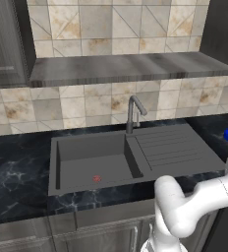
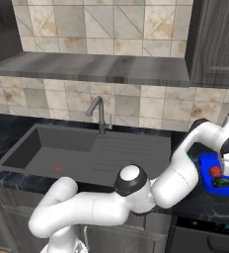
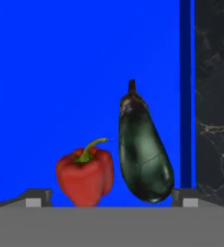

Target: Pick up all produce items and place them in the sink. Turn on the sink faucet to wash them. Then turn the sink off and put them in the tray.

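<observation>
The white arm rises from the base low in the right base view, runs right through a dark elbow joint, then climbs and bends over at the far right, so its last links hang downward there. In the left base view its lower links curve up from the bottom right and pass out at the right edge. The hand (image 3: 109,198) points straight down, seen from its own camera with the two dark fingertips (image 3: 36,198) standing wide apart at either side, jaws spread and gripping nothing between them.
</observation>
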